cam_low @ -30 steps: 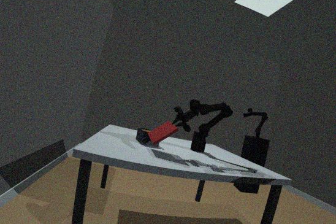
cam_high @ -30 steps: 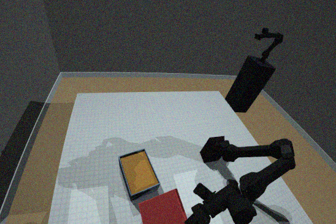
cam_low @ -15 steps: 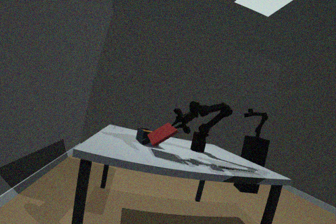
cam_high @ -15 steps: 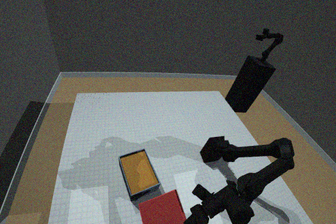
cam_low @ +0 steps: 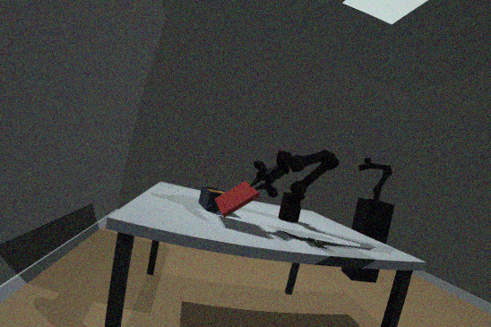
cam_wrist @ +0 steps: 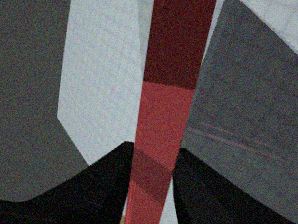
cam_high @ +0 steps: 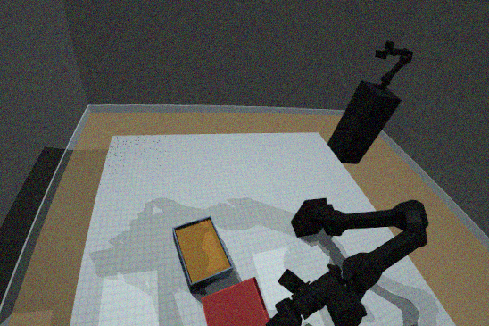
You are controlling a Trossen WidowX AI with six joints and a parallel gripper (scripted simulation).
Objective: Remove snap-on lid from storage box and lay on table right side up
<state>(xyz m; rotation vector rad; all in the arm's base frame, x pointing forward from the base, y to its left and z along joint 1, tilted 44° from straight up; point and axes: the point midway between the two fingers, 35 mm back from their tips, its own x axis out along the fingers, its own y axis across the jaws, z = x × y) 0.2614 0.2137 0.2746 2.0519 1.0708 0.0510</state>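
Top view: the box [cam_high: 203, 253] sits open on the white worktop [cam_high: 187, 168], orange inside showing, and the red lid [cam_high: 234, 304] is already off it, hanging just past the box's near end. The hand [cam_high: 278, 311] has the lid by its right-hand edge. I can't tell from up here if the lid's far corner touches the box or just overlaps it.

Exterior view: this one's clearer. The lid [cam_low: 236, 197] is tilted, low end down near the box [cam_low: 208, 197] and worktop [cam_low: 179, 222], high end up at the hand [cam_low: 260, 184]. So it's not flat yet; it needs levelling and setting down beside the box, well apart from it.

Wrist view: the lid [cam_wrist: 162, 136] runs edge-on between the two dark fingers, which are nearly shut and pinching its thin rim.

My guess is it's a light, stiff panel, so an edge grip works, but being smooth and held at one end it could pivot or slide in the pinch. Gripping mid-edge looks right. The main risk is the low corner nudging the box on the way down.
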